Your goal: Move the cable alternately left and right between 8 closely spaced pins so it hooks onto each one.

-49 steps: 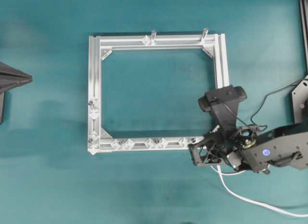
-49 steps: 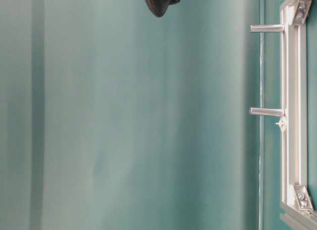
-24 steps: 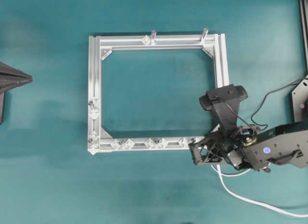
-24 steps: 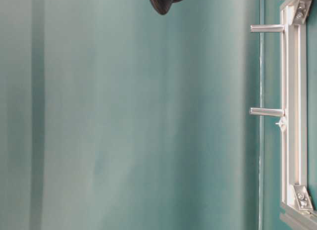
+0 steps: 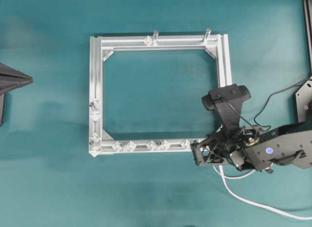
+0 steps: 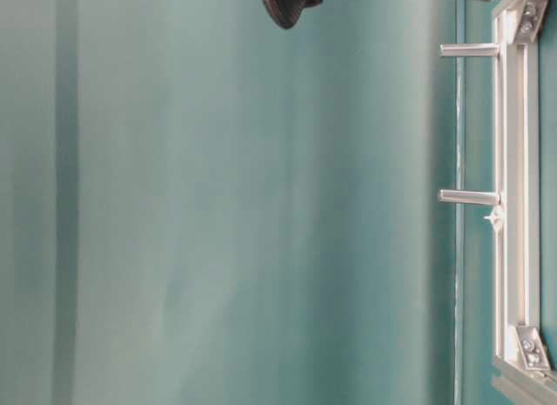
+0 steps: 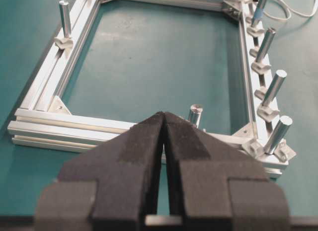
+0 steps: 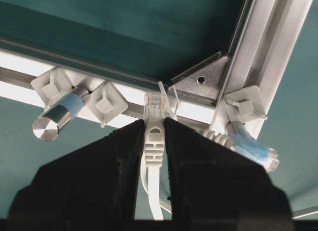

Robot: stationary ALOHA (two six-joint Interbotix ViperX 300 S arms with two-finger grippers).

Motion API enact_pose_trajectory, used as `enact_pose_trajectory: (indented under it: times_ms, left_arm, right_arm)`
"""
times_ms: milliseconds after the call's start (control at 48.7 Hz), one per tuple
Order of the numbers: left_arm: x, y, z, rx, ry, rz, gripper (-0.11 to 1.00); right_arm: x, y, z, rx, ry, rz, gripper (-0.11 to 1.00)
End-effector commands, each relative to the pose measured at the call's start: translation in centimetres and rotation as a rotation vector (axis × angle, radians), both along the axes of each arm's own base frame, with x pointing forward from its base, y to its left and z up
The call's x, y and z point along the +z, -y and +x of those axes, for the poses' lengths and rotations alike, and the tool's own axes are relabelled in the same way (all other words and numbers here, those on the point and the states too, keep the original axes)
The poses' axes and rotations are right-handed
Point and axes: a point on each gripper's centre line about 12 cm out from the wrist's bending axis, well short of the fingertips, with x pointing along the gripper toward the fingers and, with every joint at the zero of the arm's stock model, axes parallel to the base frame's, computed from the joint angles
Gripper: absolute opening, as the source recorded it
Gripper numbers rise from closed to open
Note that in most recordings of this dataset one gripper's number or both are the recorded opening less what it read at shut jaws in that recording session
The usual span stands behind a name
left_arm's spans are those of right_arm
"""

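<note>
The cable (image 5: 253, 201) is a white cord running from the table's right front edge up under my right arm. Its whitish plug (image 8: 155, 122) is pinched between the black fingers of my right gripper (image 8: 154, 124), which is shut on it. The plug tip points at the frame rail, between a diamond pin (image 8: 105, 104) and the corner pin (image 8: 243, 105). Overhead, my right gripper (image 5: 197, 156) sits at the frame's front right corner. Several pins (image 5: 151, 145) line the front rail, more (image 5: 95, 117) the left rail. My left gripper (image 7: 163, 115) is shut on nothing, outside the frame's left side.
The square aluminium frame (image 5: 97, 66) lies mid-table on teal cloth. Two taller metal posts (image 5: 156, 34) (image 5: 207, 32) stand on its far rail, also seen at table level (image 6: 468, 197). A metal corner bracket (image 8: 201, 83) sits just beyond the plug.
My right arm has stayed at the frame's front right corner, still holding the plug. Nothing has moved.
</note>
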Motion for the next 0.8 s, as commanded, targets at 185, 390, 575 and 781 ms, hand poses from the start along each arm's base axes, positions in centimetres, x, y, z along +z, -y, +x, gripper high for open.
enact_pose_trajectory:
  times_ms: [185, 390, 575, 781]
  left_arm:
    - [0.4, 0.0, 0.1, 0.002, 0.009, 0.001, 0.00]
    - [0.4, -0.1, 0.1, 0.004, 0.007, 0.003, 0.00]
    - [0.4, -0.1, 0.1, 0.004, 0.008, 0.001, 0.00]
    - [0.4, -0.1, 0.1, 0.004, 0.008, 0.001, 0.00]
  right_arm:
    - [1.2, 0.1, 0.2, 0.002, 0.034, 0.013, 0.16]
    - [1.2, 1.4, 0.6, 0.024, 0.024, 0.000, 0.16]
    - [1.3, 3.3, 1.4, 0.080, 0.031, -0.012, 0.16]
    - [1.5, 5.9, 1.6, 0.112, 0.011, -0.038, 0.16]
